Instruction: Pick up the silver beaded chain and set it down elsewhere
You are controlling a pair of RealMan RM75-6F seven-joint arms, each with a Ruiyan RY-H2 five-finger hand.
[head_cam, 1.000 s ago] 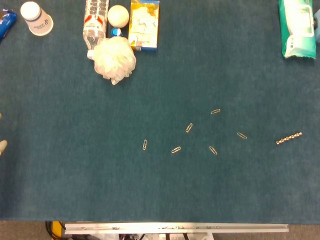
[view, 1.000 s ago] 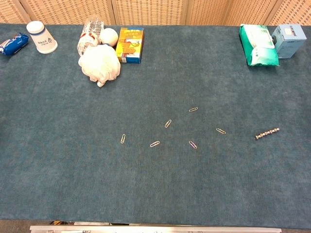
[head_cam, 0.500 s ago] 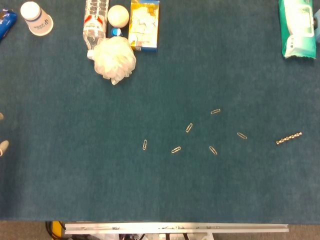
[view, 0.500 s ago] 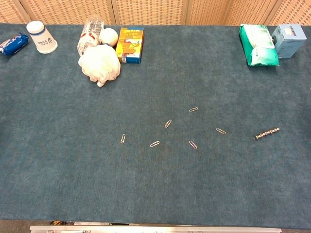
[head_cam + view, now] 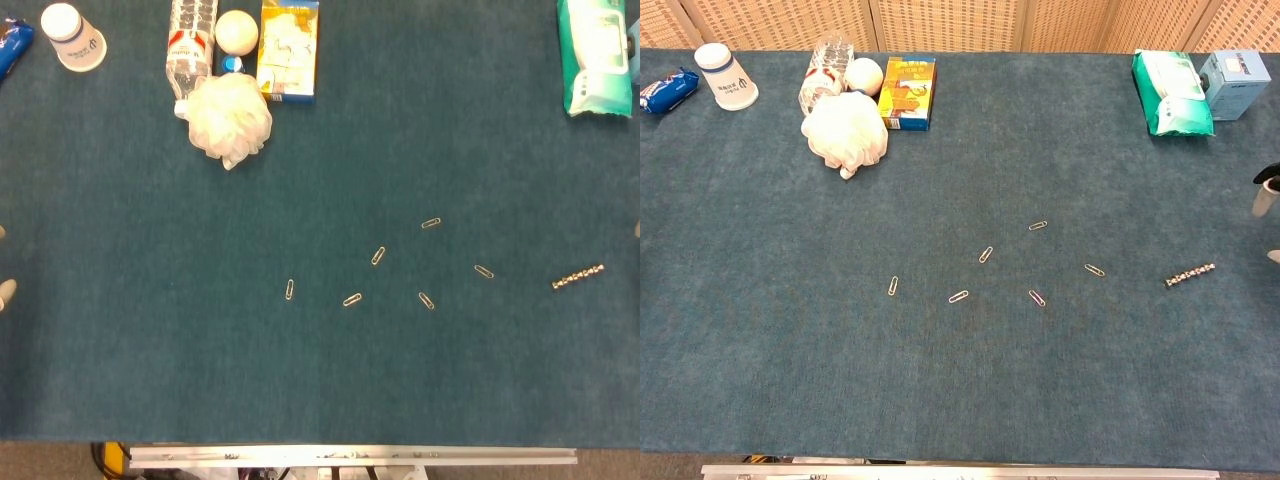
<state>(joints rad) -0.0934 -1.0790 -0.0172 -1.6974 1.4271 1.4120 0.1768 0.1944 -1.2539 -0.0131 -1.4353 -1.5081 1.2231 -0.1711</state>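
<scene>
Head view: the silver beaded chain [image 5: 579,277] lies stretched in a short, slightly slanted line on the blue-green table cover [image 5: 320,380], at the right side and well apart from the six paper clips [image 5: 378,256] scattered loosely near the centre; it sits alone, so it can probably be pinched without disturbing anything else. Stored items are lined along the far edge, out of the working area: a white paper cup [image 5: 73,35], a clear water bottle [image 5: 190,45], a white ball [image 5: 237,32], a yellow box [image 5: 288,50], a white mesh bath sponge [image 5: 232,117] and, far right, a green pack of wipes [image 5: 597,55]. A pale fingertip of the left hand [image 5: 5,292] shows at the left border; whether its fingers are apart or together cannot be told. Chest view: the same chain [image 5: 1190,274] lies untouched at the right, just right of the nearest clip. The right hand [image 5: 1266,200] enters at the right border, near the chain and slightly beyond it, touching nothing; only fingertips show, so its opening cannot be told. The pick-up is judged not yet begun.
</scene>
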